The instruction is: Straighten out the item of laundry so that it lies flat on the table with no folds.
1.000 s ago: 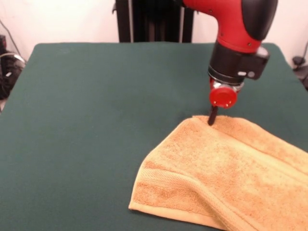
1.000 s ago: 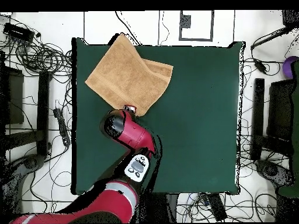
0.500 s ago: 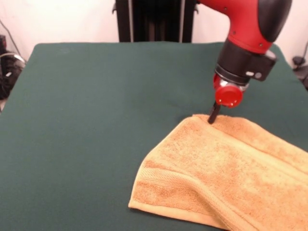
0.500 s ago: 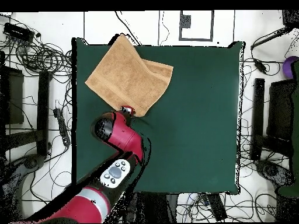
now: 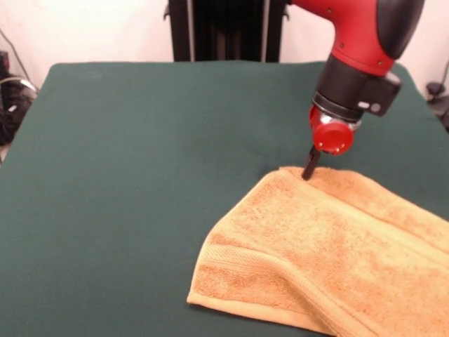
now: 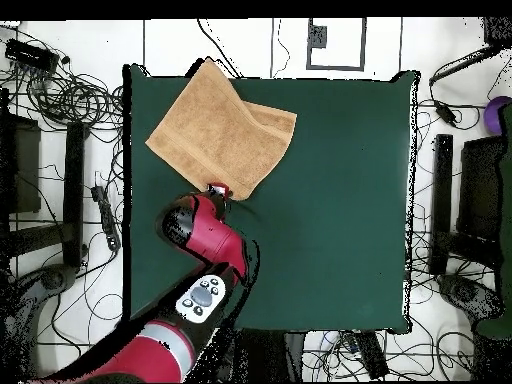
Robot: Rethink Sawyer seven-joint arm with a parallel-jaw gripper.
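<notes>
The golden-orange towel (image 5: pixel 330 253) lies on the dark green table (image 5: pixel 140 154) at the front right, with one layer folded over another along a diagonal ridge. In the overhead view the towel (image 6: pixel 215 125) sits at the table's (image 6: pixel 340 200) upper left corner, one corner reaching the table's edge. My gripper (image 5: pixel 307 172) points down at the towel's far corner. Its dark fingers stand together as one thin tip, touching the towel's edge at table level. Overhead, the gripper (image 6: pixel 217 188) is at the towel's lower corner.
The arm's red and black wrist (image 5: pixel 351 77) hangs over the table's right far side. Cables and stands (image 6: pixel 70 150) surround the table on the floor. The robot's pedestal (image 5: pixel 224 28) stands behind the far edge.
The wrist has shifted slightly right and tilted while the fingertip stayed at the towel's far corner. Overhead, the arm's elbow swung left. The towel has not moved.
</notes>
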